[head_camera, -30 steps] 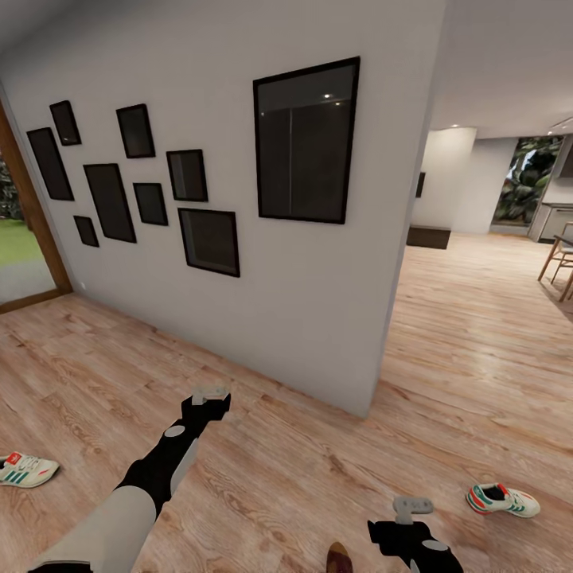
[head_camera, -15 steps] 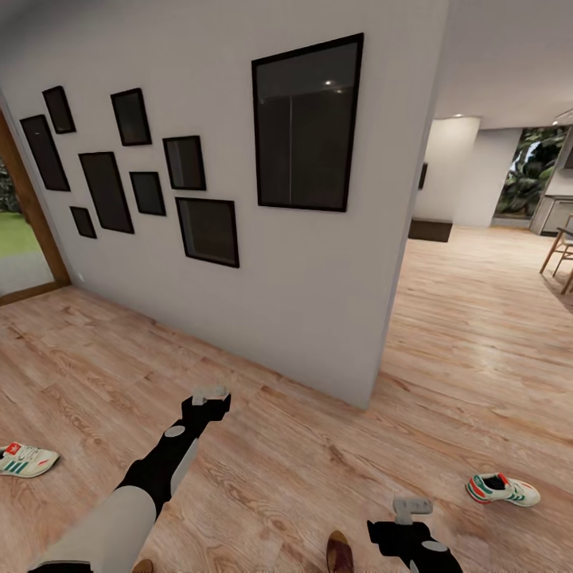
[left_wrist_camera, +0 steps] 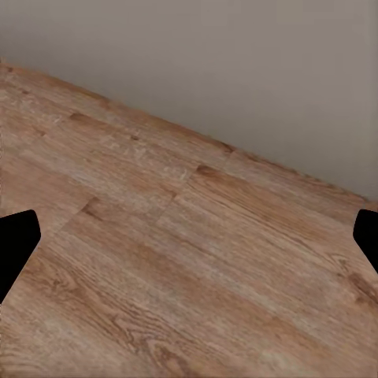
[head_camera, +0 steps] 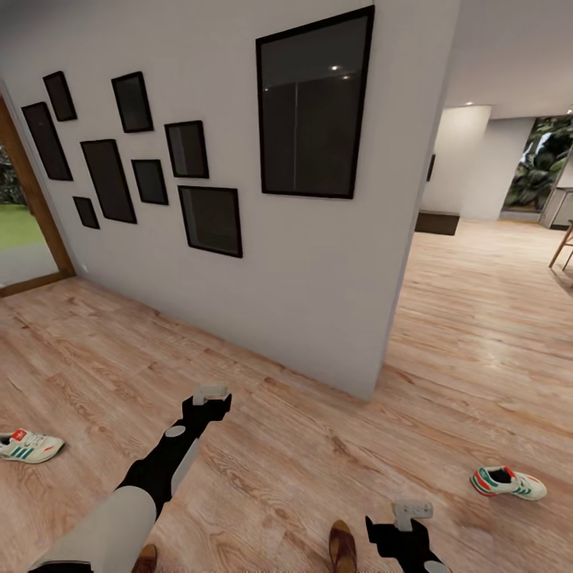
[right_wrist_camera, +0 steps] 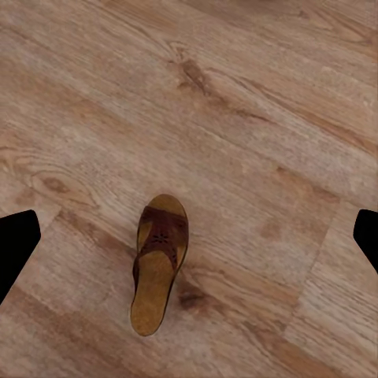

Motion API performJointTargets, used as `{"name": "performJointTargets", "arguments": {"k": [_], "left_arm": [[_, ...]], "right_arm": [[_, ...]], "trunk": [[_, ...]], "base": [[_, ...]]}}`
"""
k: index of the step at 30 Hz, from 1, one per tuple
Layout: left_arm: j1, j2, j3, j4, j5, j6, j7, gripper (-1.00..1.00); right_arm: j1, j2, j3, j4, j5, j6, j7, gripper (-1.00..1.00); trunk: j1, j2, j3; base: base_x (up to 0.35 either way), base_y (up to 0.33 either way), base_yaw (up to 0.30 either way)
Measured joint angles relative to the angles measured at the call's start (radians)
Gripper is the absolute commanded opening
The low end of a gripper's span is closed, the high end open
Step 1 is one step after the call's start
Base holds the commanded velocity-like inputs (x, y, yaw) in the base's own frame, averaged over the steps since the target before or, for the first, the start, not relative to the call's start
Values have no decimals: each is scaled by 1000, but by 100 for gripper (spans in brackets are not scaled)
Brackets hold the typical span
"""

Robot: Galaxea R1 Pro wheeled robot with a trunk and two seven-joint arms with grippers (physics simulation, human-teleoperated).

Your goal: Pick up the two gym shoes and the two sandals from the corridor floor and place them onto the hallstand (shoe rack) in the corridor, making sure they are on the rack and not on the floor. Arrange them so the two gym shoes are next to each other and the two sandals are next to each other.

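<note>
A white partition wall [head_camera: 318,302] hung with black picture frames [head_camera: 314,107] ends ahead; open corridor floor [head_camera: 477,334] runs past its corner. Gym shoes [head_camera: 29,446] [head_camera: 508,483] lie well apart, sandals [head_camera: 343,547] [head_camera: 146,559] near the arms. Left gripper [head_camera: 210,392] and right gripper [head_camera: 411,510] both have fingers spread (empty).

One brown sandal [right_wrist_camera: 160,264] lies flat on the wood-grain floor [right_wrist_camera: 260,110].
</note>
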Motion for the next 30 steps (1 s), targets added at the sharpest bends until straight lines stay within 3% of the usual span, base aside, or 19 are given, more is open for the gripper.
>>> {"name": "performJointTargets", "arguments": {"k": [6, 30], "left_arm": [[0, -1, -1, -1, 0, 0, 0, 100], [-2, -19, -11, -11, 0, -21, -1, 100]], "right_arm": [[0, 0, -3, 48, -3, -43, 0, 100], [0, -1, -9, 55, -4, -48, -1, 100]], "trunk": [[23, -42, -29], [115, -210, -143]], "base": [[0, 0, 93], [0, 0, 93]]}}
